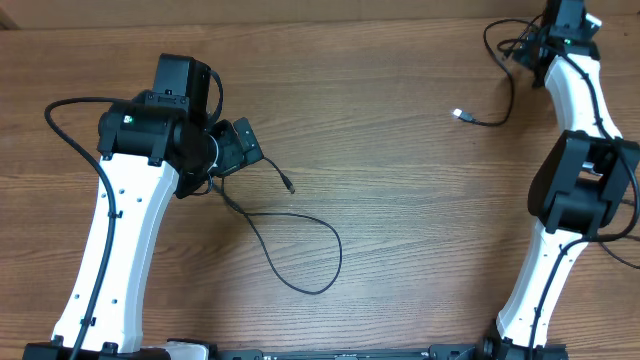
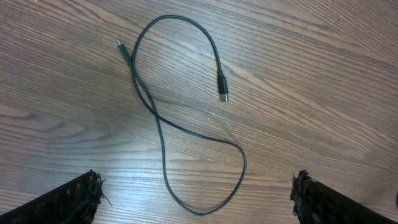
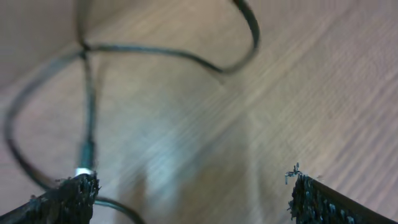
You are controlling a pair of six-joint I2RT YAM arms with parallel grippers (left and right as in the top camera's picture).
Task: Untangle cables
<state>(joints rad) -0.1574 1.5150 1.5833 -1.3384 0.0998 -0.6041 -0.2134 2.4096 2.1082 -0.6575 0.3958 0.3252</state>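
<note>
Black cable (self-crossed), long axis diagonal

The tabletop is mid-brown wood with darker grain streaks along its length. On the tabletop's left half lies a black cable with silver plug tips, and toward the tabletop's far right corner a second black cable ends in a pale silver tip. Over the tabletop, the left arm and right arm have white links and black joints, the left showing a small green light, and the left end effector has black fingers.
</note>
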